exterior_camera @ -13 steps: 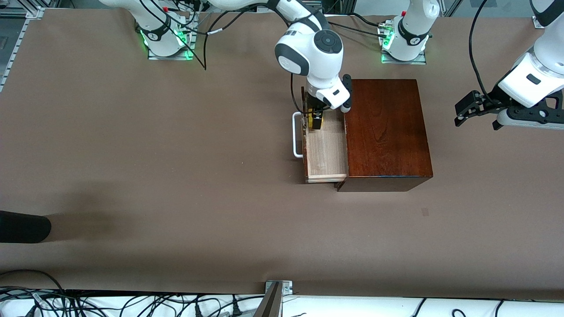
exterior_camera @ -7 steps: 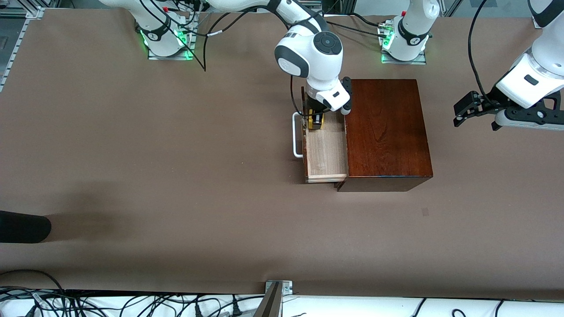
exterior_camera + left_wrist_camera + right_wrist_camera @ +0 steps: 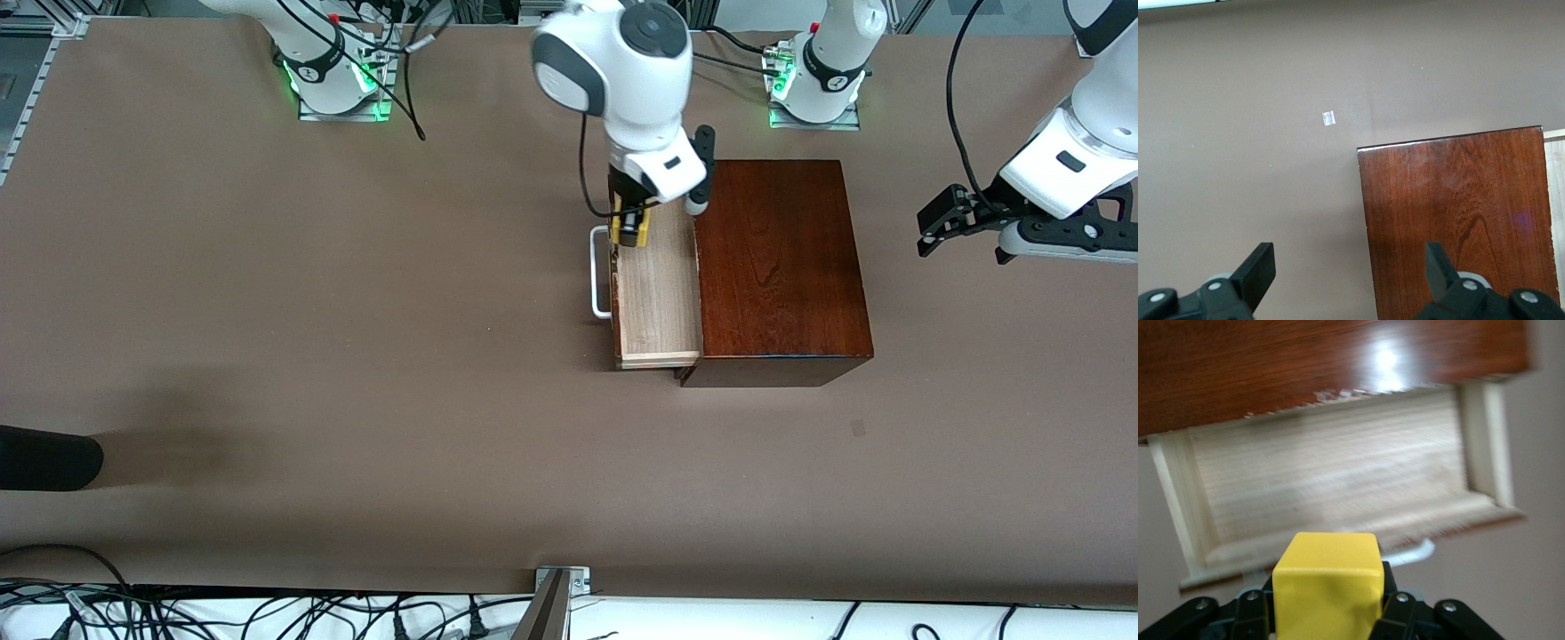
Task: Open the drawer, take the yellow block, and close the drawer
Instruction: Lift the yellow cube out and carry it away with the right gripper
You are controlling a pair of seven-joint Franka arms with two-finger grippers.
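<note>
Fingers [image 3: 1395, 613] of the right gripper [image 3: 631, 227] clamped tight on the yellow block [image 3: 629, 226], one on either flank, cube filling the gap between them. Held aloft over the farther end of the drawer [image 3: 656, 298], near the front panel, clear of the pale floor. Seen from the right wrist view: yellow block [image 3: 1328, 587] large and close, drawer [image 3: 1338, 493] pulled out below it, bare pale wood inside, raised rim all round.

White bar handle [image 3: 598, 271] standing out from the drawer's dark front, on the side toward the right arm's end. Drawer tray open, jutting from the mahogany box [image 3: 778, 267], touching it along the inner edge. Box top glossy, reddish-brown, with visible grain; same box [image 3: 1458, 220] visible in the left wrist view.

Further on, left gripper [image 3: 965, 227] hanging in the air over bare table [image 3: 356, 356], well apart from the box, waiting. Fingers [image 3: 1258, 270] spread wide, holding nothing.
</note>
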